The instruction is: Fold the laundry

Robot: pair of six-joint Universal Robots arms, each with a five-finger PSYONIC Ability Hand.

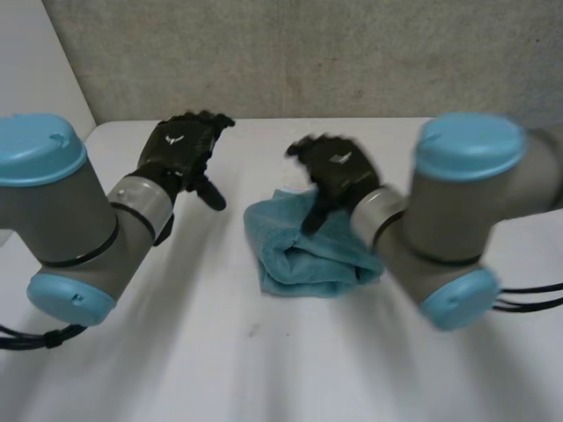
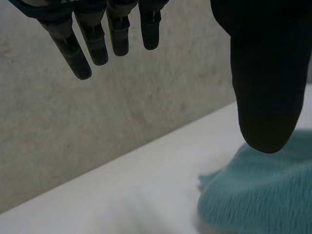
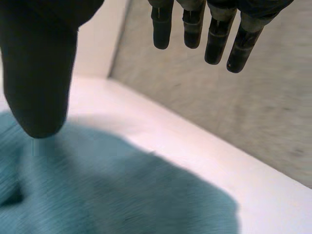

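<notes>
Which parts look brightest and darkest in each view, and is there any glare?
Head view: the white table is brightest, without glare spots. Left wrist view: the left hand is near-black against the paler wall. Right wrist view: the right hand is darkest; the table beside the teal towel is bright.

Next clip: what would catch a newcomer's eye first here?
The teal terry towel, loosely folded into a thick bundle, lies in the middle of the white table. The black right hand is open above its far edge; the black left hand, also open, is beside it, off the cloth.
</notes>
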